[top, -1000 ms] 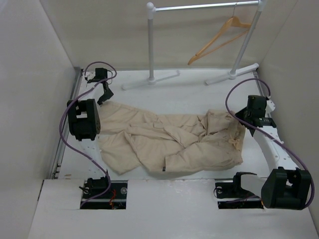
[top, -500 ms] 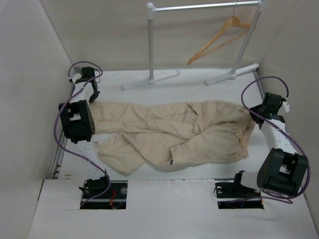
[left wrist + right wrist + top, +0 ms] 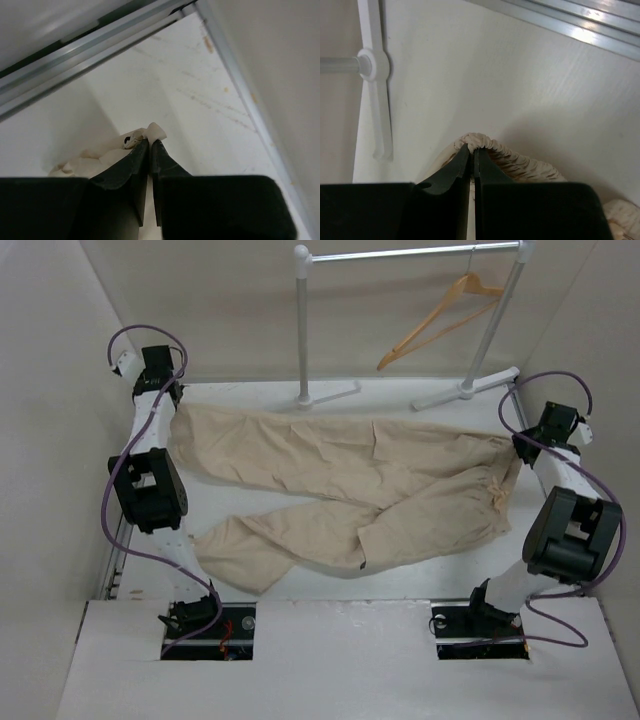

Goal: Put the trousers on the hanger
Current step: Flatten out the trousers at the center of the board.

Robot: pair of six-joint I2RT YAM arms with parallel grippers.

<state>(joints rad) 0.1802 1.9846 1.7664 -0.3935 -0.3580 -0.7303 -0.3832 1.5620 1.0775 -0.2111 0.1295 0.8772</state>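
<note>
The beige trousers are stretched across the table between my two grippers. My left gripper at the far left is shut on a leg end; its cloth shows pinched at the tips in the left wrist view. My right gripper at the far right is shut on the gathered waistband. The second leg lies loose toward the front left. The wooden hanger hangs on the white rack's bar at the back right, apart from both grippers.
The white rack stands at the back with two feet on the table. Walls close in on the left, right and back. A metal rail runs along the table's edge beside the left gripper.
Both grippers moved outward and toward the back, lifting and pulling the trousers from a crumpled heap into a long taut span. The lower leg trailed out flat.
</note>
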